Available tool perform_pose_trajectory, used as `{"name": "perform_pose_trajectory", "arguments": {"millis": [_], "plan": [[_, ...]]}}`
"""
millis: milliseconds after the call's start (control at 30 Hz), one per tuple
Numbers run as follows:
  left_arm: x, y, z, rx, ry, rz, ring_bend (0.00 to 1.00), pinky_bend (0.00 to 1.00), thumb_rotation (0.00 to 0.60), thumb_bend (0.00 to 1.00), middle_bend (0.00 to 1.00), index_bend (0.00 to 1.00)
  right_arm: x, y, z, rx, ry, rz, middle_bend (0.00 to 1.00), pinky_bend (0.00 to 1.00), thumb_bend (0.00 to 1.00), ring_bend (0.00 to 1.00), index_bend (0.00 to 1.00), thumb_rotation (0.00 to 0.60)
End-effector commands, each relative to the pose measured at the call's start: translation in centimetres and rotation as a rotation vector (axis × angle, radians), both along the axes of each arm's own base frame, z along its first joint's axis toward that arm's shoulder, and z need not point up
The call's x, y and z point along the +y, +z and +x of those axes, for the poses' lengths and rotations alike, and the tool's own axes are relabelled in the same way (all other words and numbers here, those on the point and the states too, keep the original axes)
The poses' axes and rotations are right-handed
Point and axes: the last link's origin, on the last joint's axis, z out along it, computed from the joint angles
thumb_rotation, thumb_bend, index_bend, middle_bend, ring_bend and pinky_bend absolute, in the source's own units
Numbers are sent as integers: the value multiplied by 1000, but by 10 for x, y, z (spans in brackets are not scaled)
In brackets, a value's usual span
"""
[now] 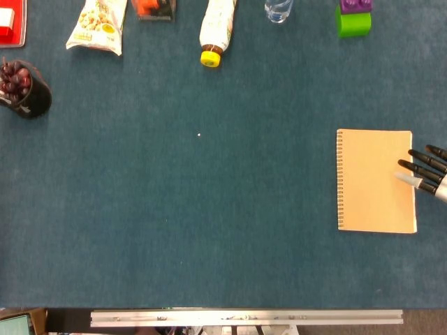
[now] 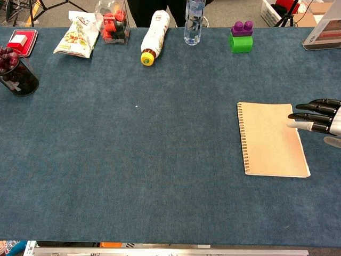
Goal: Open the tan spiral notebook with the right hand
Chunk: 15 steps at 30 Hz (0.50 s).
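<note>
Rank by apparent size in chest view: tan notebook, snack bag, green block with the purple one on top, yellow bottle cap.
Largest to smallest as they appear:
1. tan notebook, by far the largest, though it also lies nearer the camera
2. snack bag
3. green and purple block stack
4. yellow bottle cap

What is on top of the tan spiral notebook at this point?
Only the right hand's fingertips reach over the right edge of the closed tan spiral notebook; contact is unclear. The rest of its cover is bare. Its pages are hidden.
</note>
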Motion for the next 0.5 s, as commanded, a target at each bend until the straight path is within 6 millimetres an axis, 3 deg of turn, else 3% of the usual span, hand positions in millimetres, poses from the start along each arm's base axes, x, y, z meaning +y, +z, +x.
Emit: {"name": "perform_pose_trajectory", "arguments": {"millis": [33, 500], "plan": [[0, 0, 0, 1, 2, -1, 417, 516, 600, 222, 420, 468, 0, -2, 1, -9, 3, 3, 100, 169, 462, 49, 94, 600], [1, 0, -1, -3, 7, -4, 417, 516, 600, 222, 419, 468, -3, -17, -1, 14, -2, 44, 101, 169, 460, 49, 93, 600]]}}
